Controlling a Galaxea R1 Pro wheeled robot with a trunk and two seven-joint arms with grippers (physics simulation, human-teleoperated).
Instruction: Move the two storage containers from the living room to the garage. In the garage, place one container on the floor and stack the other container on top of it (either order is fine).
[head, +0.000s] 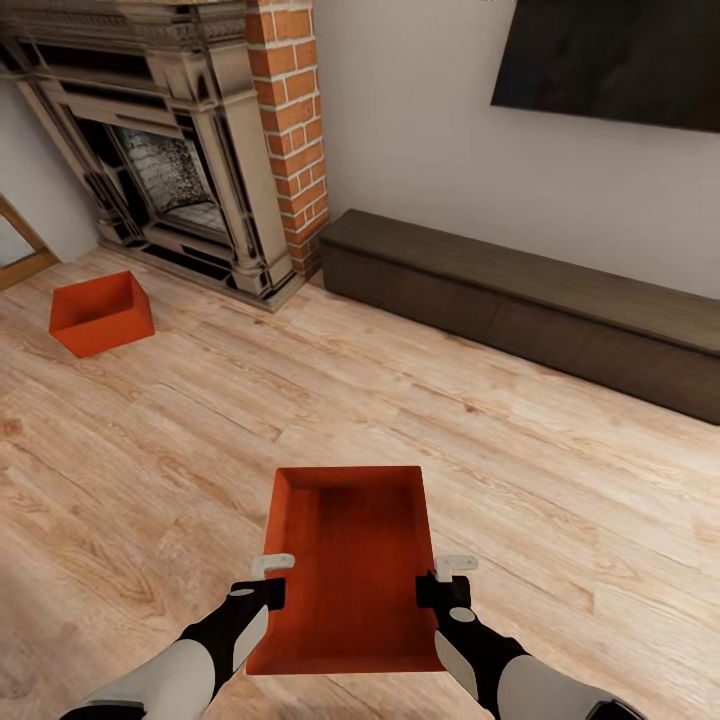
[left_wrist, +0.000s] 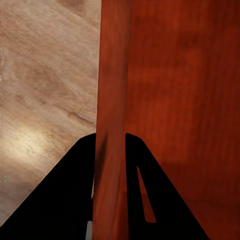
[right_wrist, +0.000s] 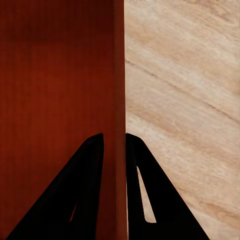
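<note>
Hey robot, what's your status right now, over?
Left gripper and right gripper each shut on a side wall of the near bin. Second bin on wood floor by fireplace. Nothing blocking.

A broad stretch of light wood plank floor is left open ahead. Its far edge is blocked by a long low dark-brown bench and an ornate dark fireplace. An orange-red ribbed plastic bin is set near the fireplace.
</note>
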